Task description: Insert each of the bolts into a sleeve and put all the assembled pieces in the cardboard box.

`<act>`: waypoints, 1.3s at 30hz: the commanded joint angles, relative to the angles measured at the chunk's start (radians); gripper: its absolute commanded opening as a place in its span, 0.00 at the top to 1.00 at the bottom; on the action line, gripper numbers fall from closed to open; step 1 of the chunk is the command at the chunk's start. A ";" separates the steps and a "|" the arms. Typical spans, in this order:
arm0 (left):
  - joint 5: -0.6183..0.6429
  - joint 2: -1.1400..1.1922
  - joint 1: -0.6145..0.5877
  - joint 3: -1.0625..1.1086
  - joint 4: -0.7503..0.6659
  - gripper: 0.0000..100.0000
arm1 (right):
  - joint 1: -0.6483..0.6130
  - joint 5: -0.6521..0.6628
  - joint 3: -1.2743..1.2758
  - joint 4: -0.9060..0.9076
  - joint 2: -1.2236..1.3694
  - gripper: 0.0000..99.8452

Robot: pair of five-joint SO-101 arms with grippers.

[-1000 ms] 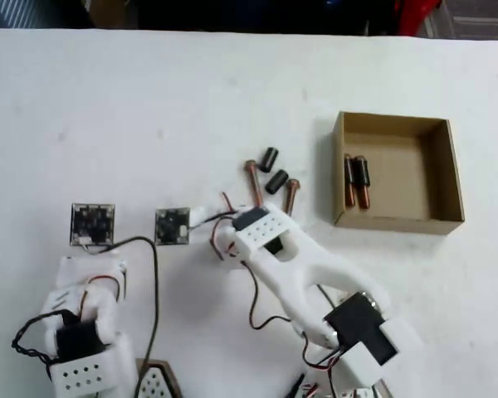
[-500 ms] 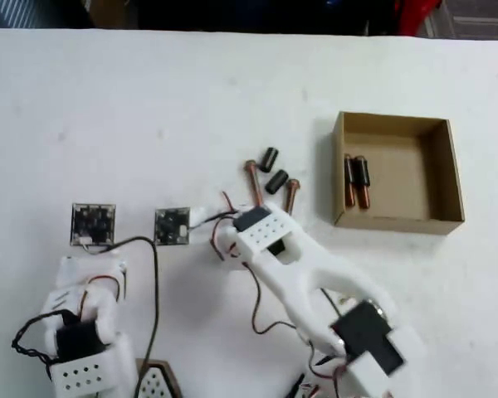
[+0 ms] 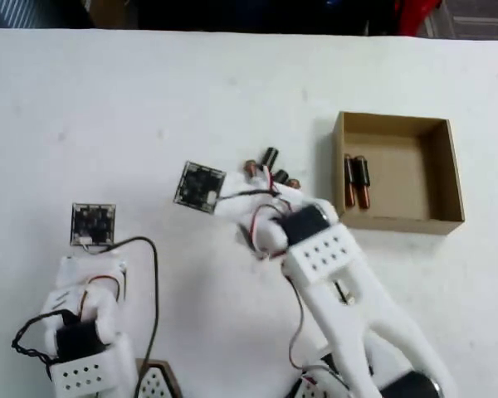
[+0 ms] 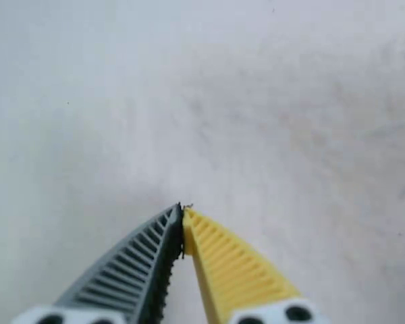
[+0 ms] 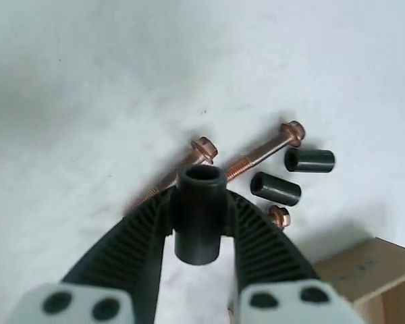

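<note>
Copper-coloured metal bolts (image 5: pixel 260 154), three of them, lie loose on the white worktop (image 3: pixel 108 108) just left of the open brown cardboard box (image 3: pixel 407 166). Two short black cylindrical sleeves (image 5: pixel 309 160) lie among them. The right arm's dark ribbed fingers (image 5: pixel 142 236), right by the loose bolts, are clamped on a third black sleeve (image 5: pixel 199 209), whose open end pokes out past the fingertips. Inside the box, two more bolts (image 3: pixel 349 186) lie side by side near its left wall, at least one wearing a black sleeve. At the near left, the left arm's grey and yellow fingers (image 4: pixel 229 263) are closed tip to tip on nothing, above bare worktop.
</note>
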 commanded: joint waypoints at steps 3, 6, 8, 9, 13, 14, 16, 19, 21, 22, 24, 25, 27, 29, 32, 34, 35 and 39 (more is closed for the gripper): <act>-0.009 -0.007 -0.002 -0.002 -0.020 0.98 | 0.013 -0.080 -0.005 0.093 -0.229 0.98; -0.009 -0.007 -0.002 -0.002 -0.025 0.98 | 0.013 -0.127 -0.003 0.142 -0.311 0.98; -0.009 -0.007 -0.002 -0.002 -0.025 0.98 | 0.016 -0.169 -0.003 0.168 -0.348 0.98; -0.009 -0.007 -0.002 -0.002 -0.025 0.98 | 0.024 -0.190 -0.003 0.180 -0.361 0.98; -0.009 -0.007 -0.002 -0.002 -0.025 0.98 | 0.125 -0.282 -0.003 0.182 -0.369 0.98; -0.009 -0.007 -0.002 -0.002 -0.025 0.98 | 0.162 -0.307 -0.003 0.180 -0.358 0.98; -0.009 -0.007 -0.001 -0.002 -0.025 0.98 | 0.228 -0.348 -0.008 0.180 -0.321 0.98; -0.009 -0.007 -0.001 -0.002 -0.026 0.98 | 0.288 -0.385 -0.009 0.179 -0.243 0.98; -0.011 -0.007 -0.001 -0.002 -0.026 0.98 | 0.312 -0.405 -0.009 0.173 -0.189 0.98; -0.011 -0.007 -0.001 -0.002 -0.026 0.98 | 0.325 -0.422 -0.009 0.165 -0.165 0.98; -0.011 -0.007 -0.001 -0.002 -0.026 0.98 | 0.355 -0.460 -0.009 0.142 -0.119 0.98; -0.011 -0.007 -0.001 -0.002 -0.026 0.98 | 0.367 -0.476 -0.009 0.130 -0.097 0.98; -0.011 -0.007 -0.001 -0.002 -0.026 0.98 | 0.389 -0.499 -0.008 0.116 -0.053 0.98; -0.011 -0.007 -0.001 -0.002 -0.026 0.98 | 0.398 -0.505 -0.008 0.110 -0.005 0.98; -0.011 -0.007 -0.001 -0.002 -0.025 0.98 | 0.400 -0.505 -0.008 0.110 0.074 0.98; -0.011 -0.007 -0.001 -0.002 -0.020 0.98 | 0.400 -0.505 -0.006 0.102 0.127 0.98; -0.011 -0.007 -0.001 -0.002 -0.020 0.98 | 0.400 -0.506 -0.002 0.079 0.151 0.98; -0.011 -0.007 -0.002 -0.002 -0.026 0.98 | 0.418 -0.557 0.029 -0.035 0.252 0.98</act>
